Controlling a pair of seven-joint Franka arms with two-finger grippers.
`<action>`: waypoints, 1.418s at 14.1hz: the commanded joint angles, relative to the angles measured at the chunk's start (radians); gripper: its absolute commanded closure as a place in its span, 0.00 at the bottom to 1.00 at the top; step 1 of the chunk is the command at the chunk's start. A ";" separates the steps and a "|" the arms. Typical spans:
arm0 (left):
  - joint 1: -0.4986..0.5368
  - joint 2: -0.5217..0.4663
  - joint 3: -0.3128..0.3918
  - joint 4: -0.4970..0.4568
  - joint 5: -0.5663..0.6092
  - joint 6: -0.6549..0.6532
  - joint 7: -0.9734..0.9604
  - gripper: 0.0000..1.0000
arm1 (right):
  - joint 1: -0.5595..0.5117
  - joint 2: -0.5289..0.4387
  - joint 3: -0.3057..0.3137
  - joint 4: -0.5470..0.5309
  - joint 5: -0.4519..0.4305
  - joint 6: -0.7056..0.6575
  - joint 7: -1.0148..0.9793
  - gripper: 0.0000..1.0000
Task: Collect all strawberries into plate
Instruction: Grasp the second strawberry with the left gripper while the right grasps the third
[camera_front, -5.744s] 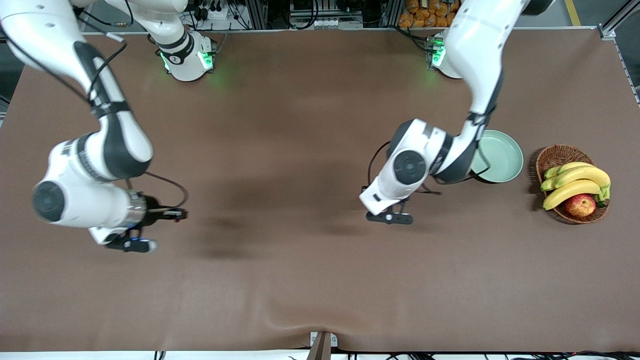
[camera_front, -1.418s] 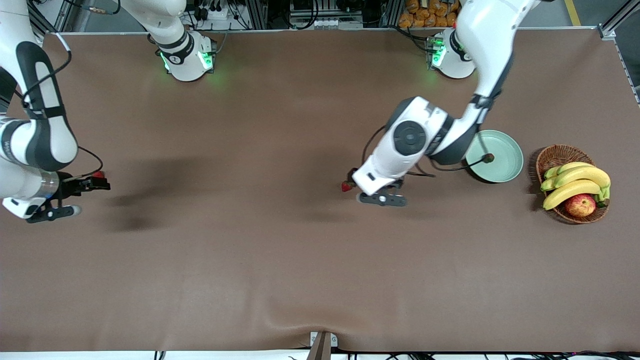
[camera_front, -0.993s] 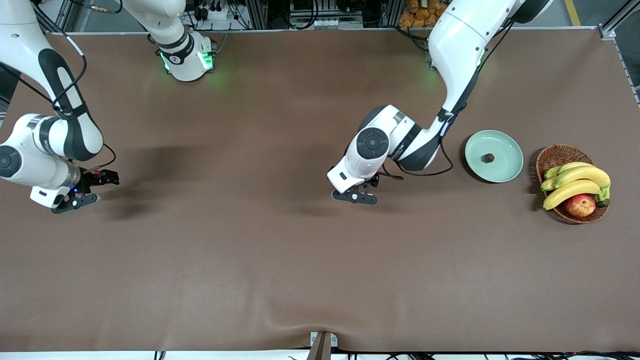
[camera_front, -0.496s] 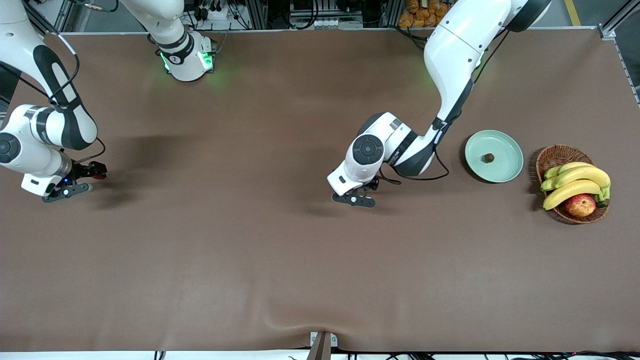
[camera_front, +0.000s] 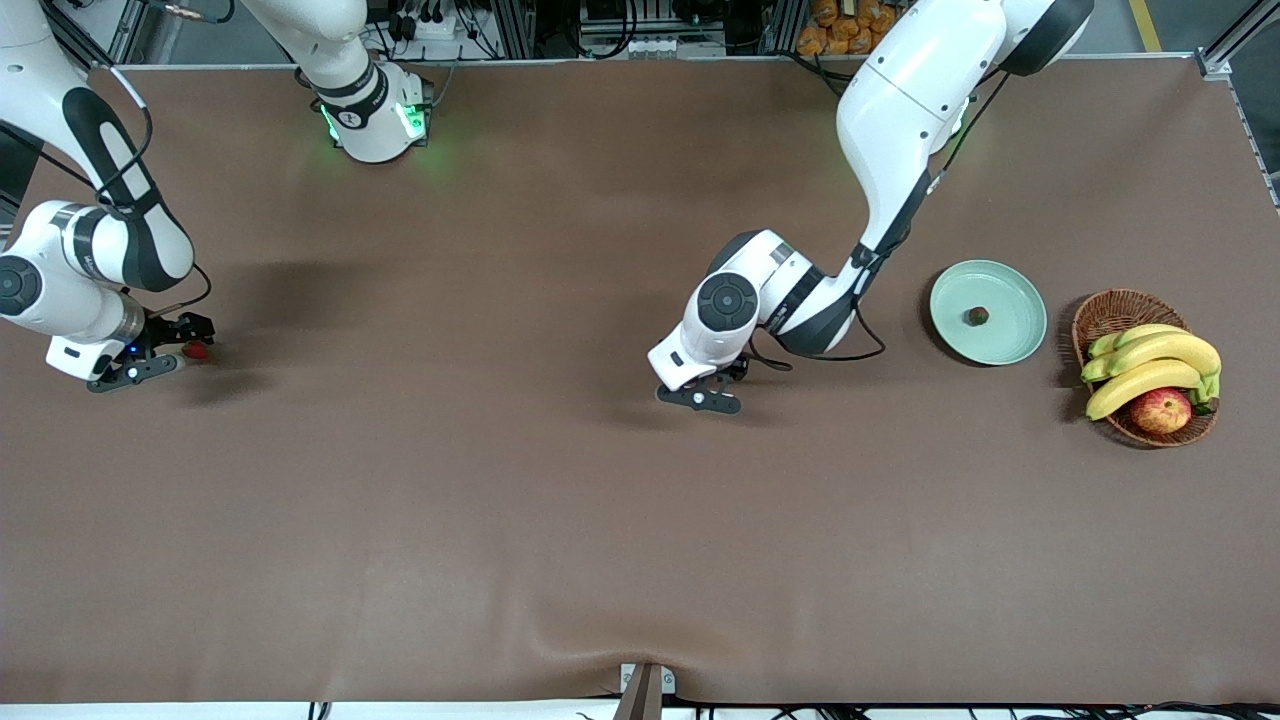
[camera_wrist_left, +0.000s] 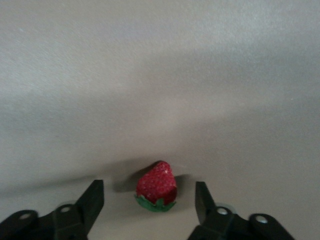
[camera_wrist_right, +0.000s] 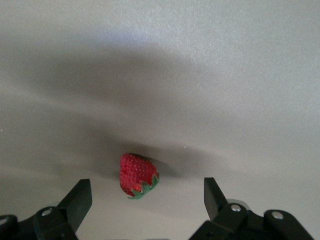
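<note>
I have the brown counter (camera_front: 560, 520) spread under both arms. The largest thing on it is the wicker basket (camera_front: 1110, 312) at the left arm's end, holding bananas (camera_front: 1150, 365) and an apple (camera_front: 1160, 410). Just beside the basket, toward the middle of the counter, sits the pale green plate (camera_front: 1010, 345), and I can see one small dark strawberry in the plate (camera_front: 977, 316) near its centre. My left gripper (camera_wrist_left: 149, 207) is low over the middle of the counter, well apart from the plate; in the left wrist view its jaws are spread with a strawberry between them (camera_wrist_left: 157, 186), lying on the counter, with a clear gap on each side and neither finger touching it. In the front view that berry is hidden under the left arm's wrist. My right gripper (camera_front: 172, 340) is down at the right arm's end of the counter, jaws spread wide, with a third strawberry (camera_front: 196, 350) lying on the counter between the fingers (camera_wrist_right: 75, 202), closer to one of them and touching neither.
</note>
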 joint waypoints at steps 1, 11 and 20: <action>-0.015 0.013 0.006 0.020 0.030 0.005 -0.043 0.39 | -0.039 -0.008 0.022 -0.037 -0.031 0.069 -0.052 0.00; 0.031 -0.076 0.006 0.014 0.030 -0.111 -0.037 0.99 | -0.031 0.019 0.025 -0.031 -0.028 0.094 -0.040 0.46; 0.255 -0.375 -0.020 -0.255 0.028 -0.180 0.041 0.91 | -0.029 -0.009 0.037 -0.026 -0.026 0.078 -0.043 1.00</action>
